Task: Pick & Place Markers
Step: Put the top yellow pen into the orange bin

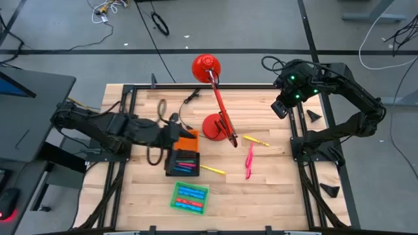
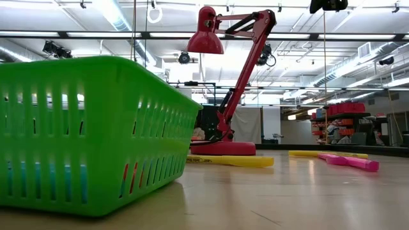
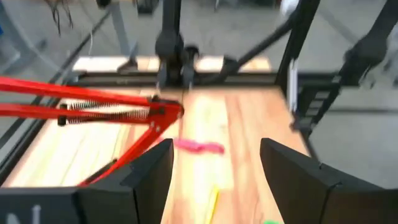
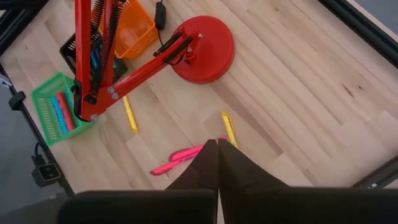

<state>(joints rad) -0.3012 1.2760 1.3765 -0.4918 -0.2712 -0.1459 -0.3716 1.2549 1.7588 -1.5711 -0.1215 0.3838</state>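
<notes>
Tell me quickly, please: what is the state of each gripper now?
Left gripper: open, holding nothing, above the black tray.
Right gripper: closed, empty, raised over the table's right side.

Two dark jointed arms, matte black housings. Left gripper: two broad, flat, angular black fingers. Right gripper: tapered black fingers; green indicator lights behind it, on the wrist.
</notes>
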